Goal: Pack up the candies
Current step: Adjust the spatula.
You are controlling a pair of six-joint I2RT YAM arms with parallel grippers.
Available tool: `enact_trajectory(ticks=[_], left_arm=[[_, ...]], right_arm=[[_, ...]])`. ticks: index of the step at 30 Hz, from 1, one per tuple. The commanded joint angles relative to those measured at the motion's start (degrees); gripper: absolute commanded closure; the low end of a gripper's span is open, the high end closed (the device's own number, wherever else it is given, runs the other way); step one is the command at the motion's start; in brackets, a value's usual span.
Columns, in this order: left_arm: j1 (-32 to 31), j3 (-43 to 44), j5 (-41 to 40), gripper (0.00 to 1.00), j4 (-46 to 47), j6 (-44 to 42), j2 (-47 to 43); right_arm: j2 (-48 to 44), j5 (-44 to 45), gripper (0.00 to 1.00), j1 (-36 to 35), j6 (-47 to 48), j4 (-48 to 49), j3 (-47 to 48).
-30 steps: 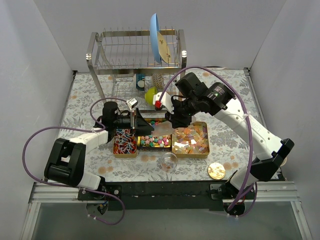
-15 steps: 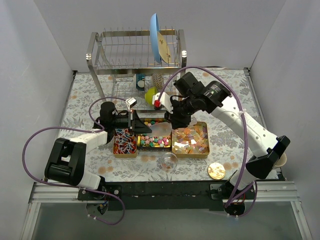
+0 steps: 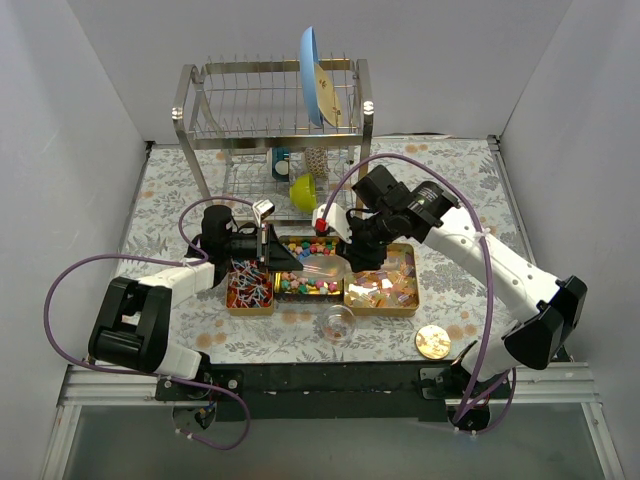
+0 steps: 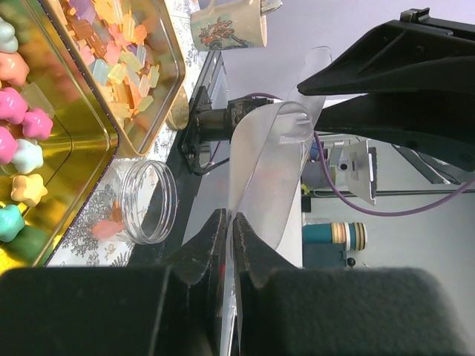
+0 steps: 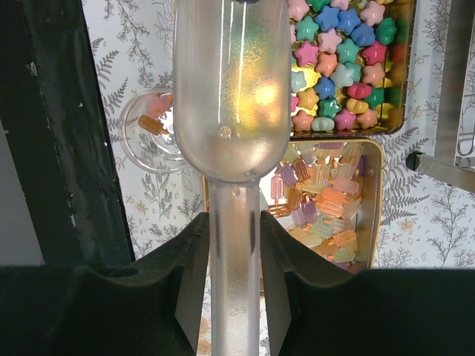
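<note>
Where three gold tins (image 3: 416, 285) stand side by side in a row at the middle of the tabletop (image 3: 165, 205), toward its near edge, the candies lie sorted by kind.

- Left tin: red and blue lollipops.
- Middle tin: pastel star candies (image 5: 338, 59).
- Right tin: popsicle-shaped candies (image 5: 323, 196) in mixed colours.
- Clear jar (image 5: 145, 133): open-mouthed, just in front of the middle tin toward the near edge, with a few orange candies inside.
- Clear plastic scoop (image 5: 231, 96): held above the tins, between the two arms.
- Right gripper (image 5: 234, 219): closed on the scoop's handle, one finger pressed to each side.
- Left gripper (image 4: 228, 222): jaws all but together, pinching the thin front lip of the scoop.
- Round gold lid (image 3: 433, 341): flat on the tabletop near the near edge, right of the jar and apart from the tins.
- Wire dish rack (image 3: 270, 100): along the far edge, with a blue plate (image 3: 312, 75) standing upright in it.
- Yellow-green cup (image 3: 303, 190): on the rack's lower shelf.
</note>
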State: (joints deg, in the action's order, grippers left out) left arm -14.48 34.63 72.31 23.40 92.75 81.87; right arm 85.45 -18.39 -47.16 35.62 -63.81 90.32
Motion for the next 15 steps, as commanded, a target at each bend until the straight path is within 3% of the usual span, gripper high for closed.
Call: enact_trajectory(ticks=[1, 2, 3, 5, 15], left_arm=[[-0.02, 1.49, -1.03, 1.00, -0.64, -0.82, -2.06], [-0.02, 1.49, -0.95, 1.00, -0.63, -0.90, -2.06], [-0.02, 1.58, -0.77, 1.00, -0.72, -0.99, -2.06], [0.07, 1.67, -0.68, 1.00, -0.98, -1.08, -2.24], [-0.02, 1.67, -0.77, 1.00, -1.51, -1.69, -2.94]], right_arm=[[-2.66, -2.70, 0.60, 1.10, 0.07, 3.96, -1.38], [-2.57, -3.31, 0.59, 1.54, 0.33, 3.52, -1.47], [-2.57, -3.84, 0.51, 1.98, 0.59, 3.34, -1.47], [-2.57, -5.07, 0.49, 3.12, 0.60, 2.99, -1.73], [-1.60, -10.61, 0.49, 5.58, 1.82, -0.79, -2.08]])
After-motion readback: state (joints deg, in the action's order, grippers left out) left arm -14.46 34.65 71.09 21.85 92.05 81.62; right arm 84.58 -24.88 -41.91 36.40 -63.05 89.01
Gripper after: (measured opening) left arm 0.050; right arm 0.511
